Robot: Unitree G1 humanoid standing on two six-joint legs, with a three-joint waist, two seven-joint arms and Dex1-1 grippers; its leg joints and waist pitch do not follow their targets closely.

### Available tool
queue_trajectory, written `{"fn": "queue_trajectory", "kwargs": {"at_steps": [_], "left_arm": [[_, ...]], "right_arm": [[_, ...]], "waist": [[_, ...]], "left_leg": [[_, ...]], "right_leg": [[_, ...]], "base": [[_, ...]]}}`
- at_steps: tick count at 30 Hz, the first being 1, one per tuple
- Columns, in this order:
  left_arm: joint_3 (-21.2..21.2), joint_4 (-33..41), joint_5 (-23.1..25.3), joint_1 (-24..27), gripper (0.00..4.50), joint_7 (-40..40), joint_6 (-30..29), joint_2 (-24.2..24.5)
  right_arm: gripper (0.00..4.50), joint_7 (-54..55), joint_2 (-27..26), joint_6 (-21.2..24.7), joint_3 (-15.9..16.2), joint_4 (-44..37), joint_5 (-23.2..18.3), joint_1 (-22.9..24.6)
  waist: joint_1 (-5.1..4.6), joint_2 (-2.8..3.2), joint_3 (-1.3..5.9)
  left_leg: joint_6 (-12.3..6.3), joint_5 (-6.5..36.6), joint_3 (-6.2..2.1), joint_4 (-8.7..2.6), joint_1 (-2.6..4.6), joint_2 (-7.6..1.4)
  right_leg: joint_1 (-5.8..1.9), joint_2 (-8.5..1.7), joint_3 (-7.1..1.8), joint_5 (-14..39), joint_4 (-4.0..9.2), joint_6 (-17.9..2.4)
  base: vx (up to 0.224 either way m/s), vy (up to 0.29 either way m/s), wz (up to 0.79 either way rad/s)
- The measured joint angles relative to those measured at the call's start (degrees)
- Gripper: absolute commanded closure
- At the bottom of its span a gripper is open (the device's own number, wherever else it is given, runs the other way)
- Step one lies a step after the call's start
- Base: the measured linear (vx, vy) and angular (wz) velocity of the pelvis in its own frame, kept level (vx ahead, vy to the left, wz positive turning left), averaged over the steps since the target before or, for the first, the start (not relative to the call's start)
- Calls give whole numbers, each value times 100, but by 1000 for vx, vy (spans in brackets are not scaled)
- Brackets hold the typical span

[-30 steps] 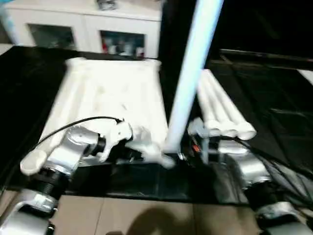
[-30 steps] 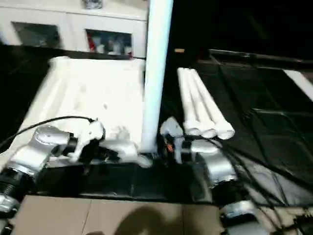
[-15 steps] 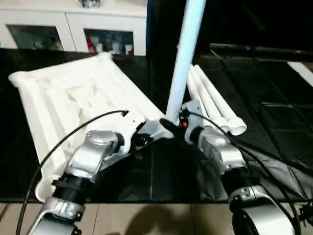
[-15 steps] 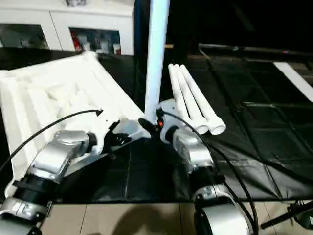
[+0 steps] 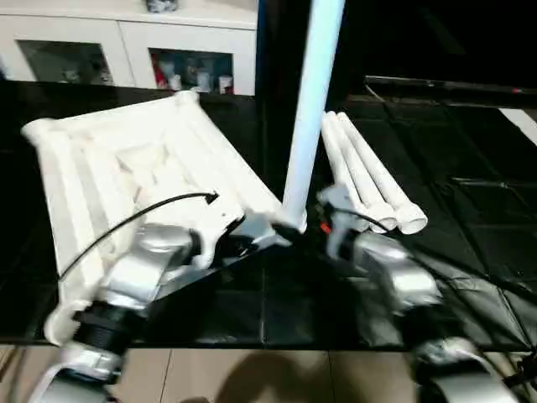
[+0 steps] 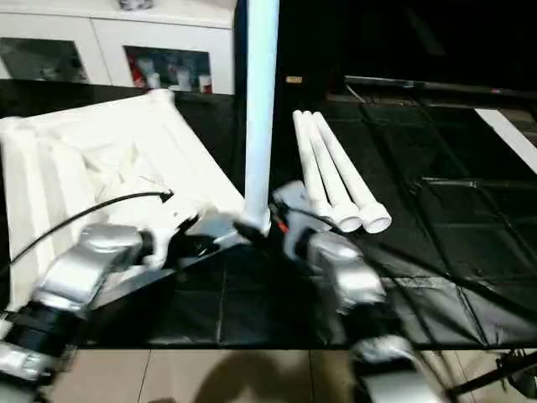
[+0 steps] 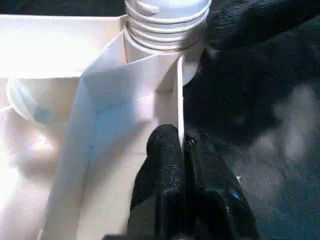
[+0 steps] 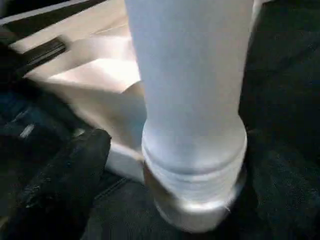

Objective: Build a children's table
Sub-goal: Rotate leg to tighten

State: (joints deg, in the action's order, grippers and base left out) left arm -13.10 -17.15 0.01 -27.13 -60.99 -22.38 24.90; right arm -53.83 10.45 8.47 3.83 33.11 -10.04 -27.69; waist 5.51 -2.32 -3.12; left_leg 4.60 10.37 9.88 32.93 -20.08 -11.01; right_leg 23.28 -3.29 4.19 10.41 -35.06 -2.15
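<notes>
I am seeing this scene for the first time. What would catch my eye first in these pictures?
First, the tall white leg standing upright in the near corner socket of the overturned tabletop, which lies ribbed side up on the black surface. The left gripper is shut on a thin rib beside that socket, and the right gripper stands open by the leg's base. Three spare legs lie side by side to the right.
</notes>
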Motion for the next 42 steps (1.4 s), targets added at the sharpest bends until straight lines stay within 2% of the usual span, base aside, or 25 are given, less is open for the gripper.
{"fn": "queue_trajectory", "kwargs": {"at_steps": [7,11,16,21,22,26,28,42], "left_arm": [[-150,-256,-162,-11,450,-973,651,406],[-287,-621,-187,-175,450,-1518,1145,628],[-422,-735,-183,-241,450,-1855,1441,677],[-519,-1074,-175,-420,450,-2145,1781,728],[-531,-1079,-169,-431,450,-2162,1797,734],[-570,-1147,-145,-482,450,-2256,1896,743],[-585,-1194,-145,-499,450,-2273,1933,741],[-602,-1445,-145,-599,450,-2370,2128,713]], "right_arm": [[2,-1402,676,87,260,-401,-186,100],[2,-1822,894,-170,468,-314,-119,-2],[2,-2074,884,-555,627,-101,8,-234],[2,-2539,888,-719,862,140,96,-460],[29,-2578,887,-746,907,156,102,-464],[36,-2703,842,-935,1087,369,240,-581],[68,-2735,815,-1013,1131,433,286,-623],[175,-2747,721,-1108,1130,629,289,-653]], "waist": [[142,-2,-1],[197,-2,-1],[287,0,-1],[293,-1,-1],[292,-1,0],[290,-1,0],[290,-1,0],[292,-1,0]], "left_leg": [[-3,2,0,10,-3,0],[-2,1,0,19,-1,-2],[-2,2,-1,24,-1,-3],[-2,2,-1,28,-2,-3],[-2,2,-1,28,-2,-3],[-2,2,-1,29,-2,-4],[-2,1,-1,30,-2,-4],[-2,2,-1,36,-1,-5]], "right_leg": [[-7,-1,0,0,2,0],[-11,-1,0,0,-3,0],[-17,-2,0,0,-4,0],[-20,-3,0,0,-5,0],[-20,-3,0,0,-5,-1],[-20,-3,0,0,-9,0],[-20,-3,1,0,-9,0],[-21,-3,0,0,-15,-1]], "base": [[0,0,0],[0,0,0],[0,0,0],[0,0,0],[0,0,0],[0,0,0],[0,0,0],[0,0,0]]}}
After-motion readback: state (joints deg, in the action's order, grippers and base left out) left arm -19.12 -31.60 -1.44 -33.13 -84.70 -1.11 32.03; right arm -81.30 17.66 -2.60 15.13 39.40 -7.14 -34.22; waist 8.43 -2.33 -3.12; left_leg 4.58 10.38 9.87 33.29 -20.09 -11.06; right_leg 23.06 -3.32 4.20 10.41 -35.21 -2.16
